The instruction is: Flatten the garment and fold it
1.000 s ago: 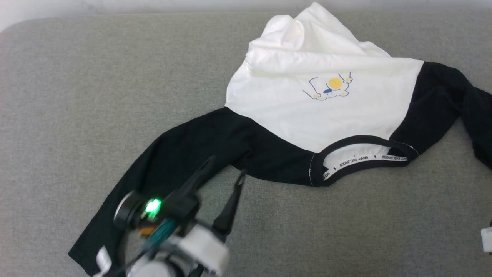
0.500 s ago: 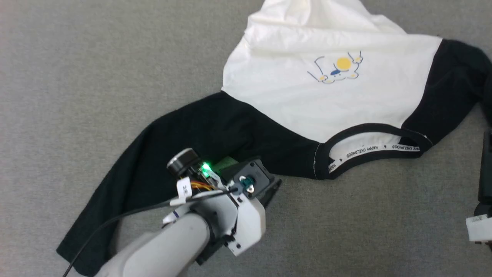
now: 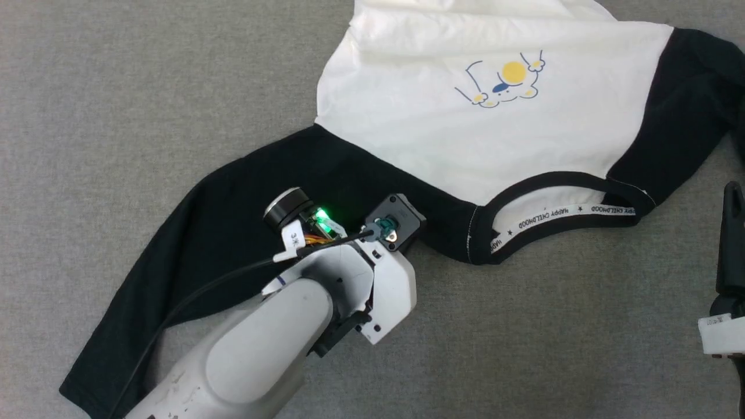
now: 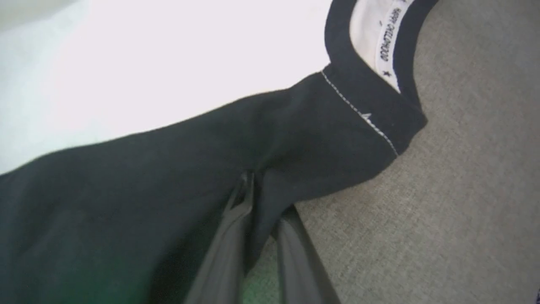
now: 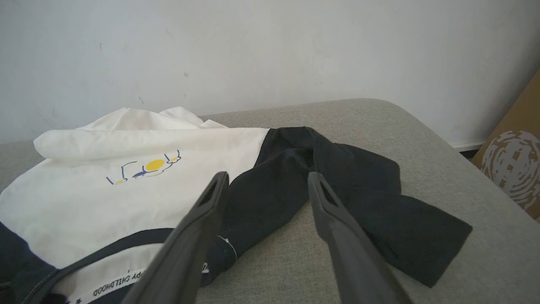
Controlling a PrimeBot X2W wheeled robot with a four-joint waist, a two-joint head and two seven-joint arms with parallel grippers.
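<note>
The garment (image 3: 442,134) lies spread on the grey cushion (image 3: 116,87) across the upper right of the head view, where it lay a second ago — only the camera has dipped. The left gripper (image 4: 265,194), then splayed above the left sleeve (image 3: 233,198) at lower left, is now down beside the collar (image 3: 547,177), fingers pinched on a fold of black cloth; the right gripper (image 5: 268,179) hangs wide apart and empty over the right sleeve (image 5: 350,169).

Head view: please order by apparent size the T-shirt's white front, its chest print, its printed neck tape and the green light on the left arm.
1. white front, although the top edge cuts it off
2. chest print
3. neck tape, long but thin
4. green light, nearer the camera, yet clearly smallest
</note>
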